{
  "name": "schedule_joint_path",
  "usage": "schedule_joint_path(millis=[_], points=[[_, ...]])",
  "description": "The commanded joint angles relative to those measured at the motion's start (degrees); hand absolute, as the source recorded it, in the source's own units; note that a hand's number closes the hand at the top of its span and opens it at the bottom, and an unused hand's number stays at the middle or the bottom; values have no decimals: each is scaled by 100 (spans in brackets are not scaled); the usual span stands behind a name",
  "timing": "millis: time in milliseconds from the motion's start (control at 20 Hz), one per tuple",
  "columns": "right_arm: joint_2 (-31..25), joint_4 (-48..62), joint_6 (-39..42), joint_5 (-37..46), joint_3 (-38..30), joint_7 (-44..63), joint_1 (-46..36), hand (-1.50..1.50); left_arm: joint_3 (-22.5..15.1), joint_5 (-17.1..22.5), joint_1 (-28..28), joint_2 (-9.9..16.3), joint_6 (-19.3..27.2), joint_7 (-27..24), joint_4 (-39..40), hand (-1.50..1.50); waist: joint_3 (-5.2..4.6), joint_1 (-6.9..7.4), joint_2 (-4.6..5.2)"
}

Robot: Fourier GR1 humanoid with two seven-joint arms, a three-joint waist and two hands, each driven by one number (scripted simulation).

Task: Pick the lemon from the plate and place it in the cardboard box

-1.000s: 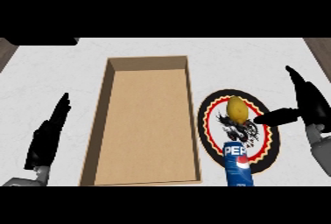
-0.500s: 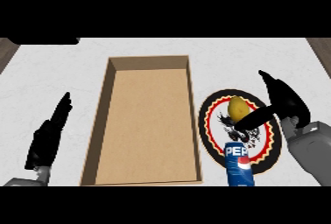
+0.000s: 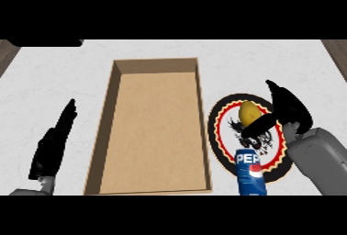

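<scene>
Fingers (image 3: 288, 101) of the right hand (image 3: 291, 112) spread open beside the oval lemon (image 3: 249, 111) (on its round plate (image 3: 220, 137)).

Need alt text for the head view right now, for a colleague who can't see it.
The right robot hand reaches over the plate, its thumb beside the lemon, not yet gripping it. A Pepsi can lies at the plate's near edge, the open cardboard box sits left of it, and the left robot hand rests open at far left.

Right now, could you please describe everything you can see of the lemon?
The lemon is small, yellow and oval, resting on the round patterned plate right of the cardboard box. The right hand sits beside it, its thumb reaching under the lemon's lower edge; fingers not yet curled round it. The Pepsi can stands apart, nearer.
</scene>
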Motion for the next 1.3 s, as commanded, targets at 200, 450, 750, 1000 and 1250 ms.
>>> schedule_joint_path(millis=[200, 450, 750, 1000, 1250], points=[[470, 111, 421, 357, -361, 626, -121, -150, 381, -23, -123, -19, -311, 18, 115, 0, 2, -7, 3], [722, 144, 213, 865, -317, 360, 366, -150, 350, -180, 237, -114, -343, 123, -276, 0, 3, 4, -3], [890, 28, 610, 1040, -736, 301, 345, -150, 536, -403, -386, -471, -400, -68, 524, 0, 1, -34, 5], [1254, 437, 382, 1492, -881, -150, 548, -150, 696, -423, 321, -368, -659, -175, -62, 0, 3, -3, 1], [1676, 233, 457, 1876, -928, 9, 696, -150, 785, -635, -12, -535, -739, 220, -80, 0, 3, -20, 0]])
